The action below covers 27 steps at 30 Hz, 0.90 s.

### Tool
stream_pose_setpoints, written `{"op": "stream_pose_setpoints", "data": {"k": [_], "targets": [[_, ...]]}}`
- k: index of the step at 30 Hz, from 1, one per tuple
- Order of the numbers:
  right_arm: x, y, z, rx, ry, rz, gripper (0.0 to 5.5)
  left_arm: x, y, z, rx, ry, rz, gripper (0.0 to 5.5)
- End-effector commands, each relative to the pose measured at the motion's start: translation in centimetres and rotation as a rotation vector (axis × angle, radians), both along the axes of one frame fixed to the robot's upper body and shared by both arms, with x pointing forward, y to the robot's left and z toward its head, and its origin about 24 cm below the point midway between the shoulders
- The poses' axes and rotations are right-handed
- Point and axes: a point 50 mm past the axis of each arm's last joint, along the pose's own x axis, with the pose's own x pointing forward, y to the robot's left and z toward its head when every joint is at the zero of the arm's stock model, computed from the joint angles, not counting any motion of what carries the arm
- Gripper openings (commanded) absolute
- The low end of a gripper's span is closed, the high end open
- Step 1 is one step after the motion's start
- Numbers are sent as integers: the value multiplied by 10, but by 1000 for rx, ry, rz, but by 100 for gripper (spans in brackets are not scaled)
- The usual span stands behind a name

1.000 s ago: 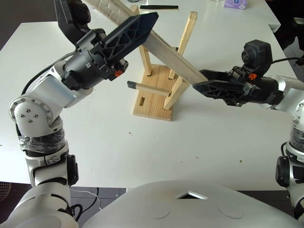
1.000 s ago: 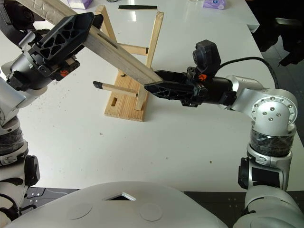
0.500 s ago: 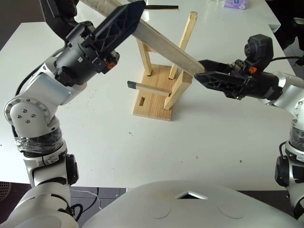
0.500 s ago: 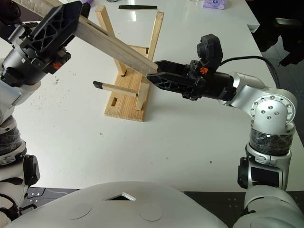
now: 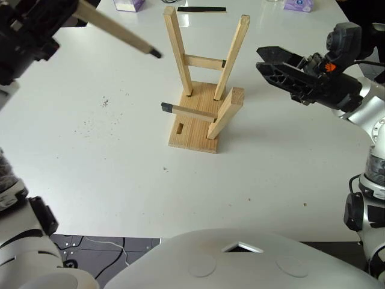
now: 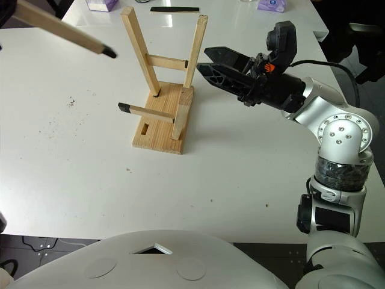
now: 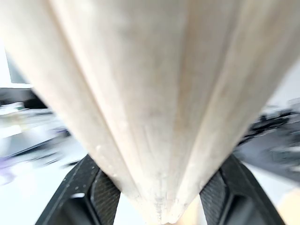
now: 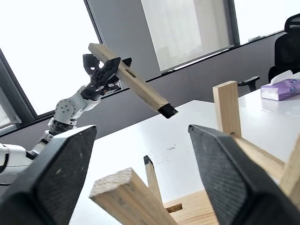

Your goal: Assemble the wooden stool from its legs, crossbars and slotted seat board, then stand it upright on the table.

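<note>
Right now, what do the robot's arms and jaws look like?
The right arm has rounded silver-grey joint shells ringed with screws, a black forearm with small orange marks, a black camera on top and a black cable. Both arms' jaws are black plastic with textured inner pads.

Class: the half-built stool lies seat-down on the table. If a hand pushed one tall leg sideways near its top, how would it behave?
Probably stiff, being solid wood. The seat board lies flat, so a low push would likely slide it; a push high on the tall legs may tip it. The tilted leg looks loosely seated and might drop out.
</note>
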Motion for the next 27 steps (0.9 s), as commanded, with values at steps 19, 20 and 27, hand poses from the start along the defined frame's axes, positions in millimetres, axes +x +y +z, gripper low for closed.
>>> {"op": "stream_pose_setpoints", "data": {"k": [19, 20, 27], "targets": [[13, 8, -36, -59, 12, -140, 360, -33, -69, -131, 44, 456, -291, 205], [13, 9, -37, -54, 13, -144, 360, -34, -74, -129, 35, 449, -311, 205], [13, -6, -38, -65, 8, -220, 360, -20, -84, -90, 100, 275, -367, 205]]}}
